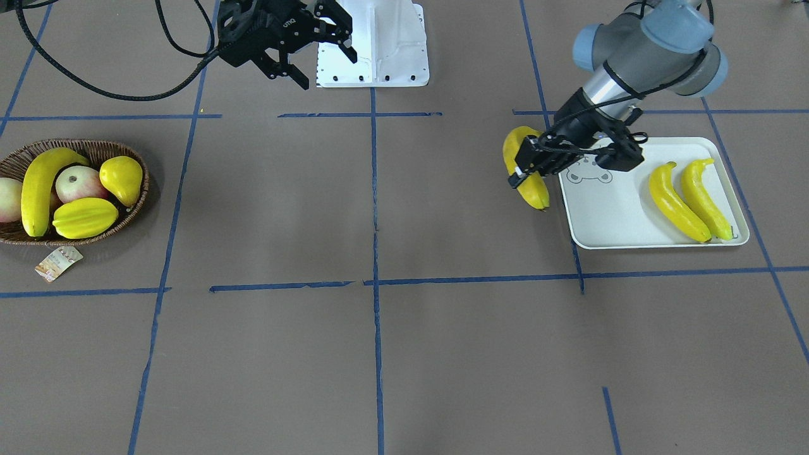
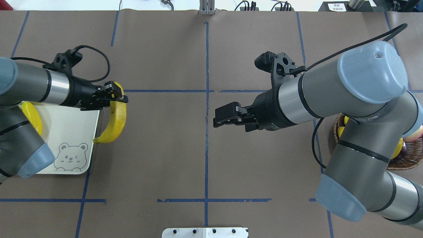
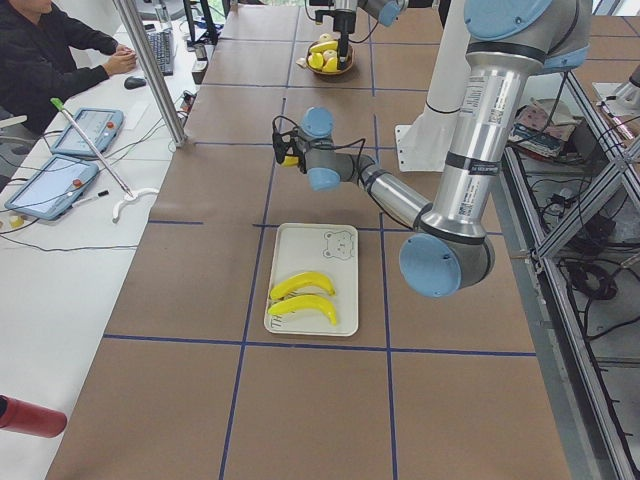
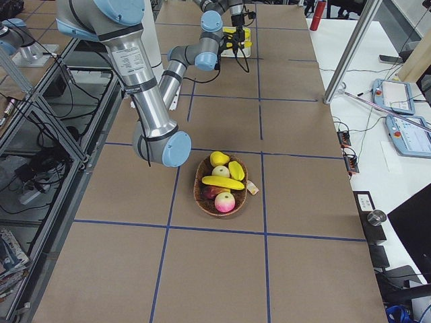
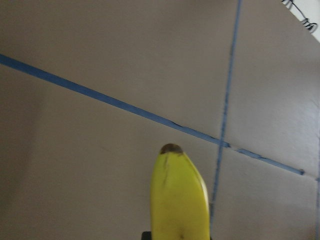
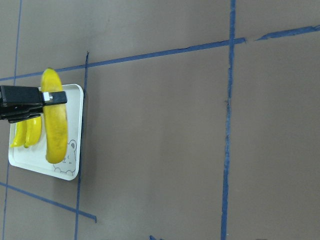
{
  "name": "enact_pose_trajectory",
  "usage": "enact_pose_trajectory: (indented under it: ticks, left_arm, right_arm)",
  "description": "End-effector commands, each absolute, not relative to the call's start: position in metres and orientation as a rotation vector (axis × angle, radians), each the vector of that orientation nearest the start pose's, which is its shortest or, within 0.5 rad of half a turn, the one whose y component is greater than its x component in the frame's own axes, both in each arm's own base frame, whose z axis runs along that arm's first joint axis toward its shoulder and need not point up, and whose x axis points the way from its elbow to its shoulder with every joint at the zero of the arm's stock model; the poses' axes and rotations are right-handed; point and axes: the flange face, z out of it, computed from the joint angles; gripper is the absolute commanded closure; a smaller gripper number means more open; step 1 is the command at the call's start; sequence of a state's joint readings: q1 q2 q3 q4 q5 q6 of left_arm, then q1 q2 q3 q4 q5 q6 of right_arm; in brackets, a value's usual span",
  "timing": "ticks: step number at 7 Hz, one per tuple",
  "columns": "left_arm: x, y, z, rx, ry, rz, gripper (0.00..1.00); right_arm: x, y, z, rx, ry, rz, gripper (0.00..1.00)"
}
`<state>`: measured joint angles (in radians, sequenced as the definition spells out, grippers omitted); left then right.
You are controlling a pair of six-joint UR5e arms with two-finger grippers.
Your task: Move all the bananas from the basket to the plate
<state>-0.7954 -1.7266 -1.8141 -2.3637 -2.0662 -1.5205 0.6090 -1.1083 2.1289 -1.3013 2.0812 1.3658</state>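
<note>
My left gripper [image 1: 528, 165] is shut on a yellow banana [image 1: 535, 191] and holds it in the air just off the inner edge of the plate [image 1: 613, 218]. The overhead view shows this banana [image 2: 116, 123] hanging curved below the left gripper [image 2: 116, 94], beside the plate [image 2: 66, 129]. Two bananas [image 1: 676, 202] [image 1: 705, 199] lie side by side on the plate. One banana [image 1: 38, 189] lies in the wicker basket [image 1: 95, 146] at the table's other end. My right gripper [image 1: 325, 69] hovers open and empty near mid-table, above the surface.
The basket also holds a yellow pear [image 1: 123, 180], a starfruit [image 1: 85, 218] and two apples [image 1: 79, 183]. A paper tag [image 1: 58, 262] lies beside it. The white robot base [image 1: 373, 44] stands at the table's robot edge. A person [image 3: 50, 50] sits at a side desk.
</note>
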Motion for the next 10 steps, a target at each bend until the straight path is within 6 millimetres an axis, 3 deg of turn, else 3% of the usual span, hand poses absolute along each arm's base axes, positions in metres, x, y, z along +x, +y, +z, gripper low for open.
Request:
enact_pose_trajectory:
  ticks: [1, 5, 7, 8, 9, 10]
  left_arm:
    - [0.282, -0.433, 0.467, 0.080, 1.075, -0.378, 1.00]
    - [0.271, -0.429, 0.532, 0.076, 0.949, -0.445, 1.00]
    - [0.271, -0.435, 0.556, 0.131, 0.882, -0.473, 1.00]
    - [0.270, -0.435, 0.559, 0.144, 0.872, -0.454, 0.94]
    - [0.267, -0.435, 0.561, 0.172, 0.863, -0.397, 0.44]
    - [0.267, -0.436, 0.561, 0.191, 0.856, -0.356, 0.23]
  right_arm:
    - [-0.355, -0.368, 0.153, 0.106, -1.297, 0.042, 0.00]
    - [-0.354, -0.370, 0.156, 0.106, -1.292, 0.048, 0.00]
    - [-0.354, -0.369, 0.154, 0.108, -1.294, 0.047, 0.00]
    - [-0.354, -0.369, 0.154, 0.106, -1.294, 0.046, 0.00]
    - [-0.354, -0.369, 0.154, 0.106, -1.294, 0.046, 0.00]
    - [-0.353, -0.370, 0.155, 0.108, -1.293, 0.049, 0.00]
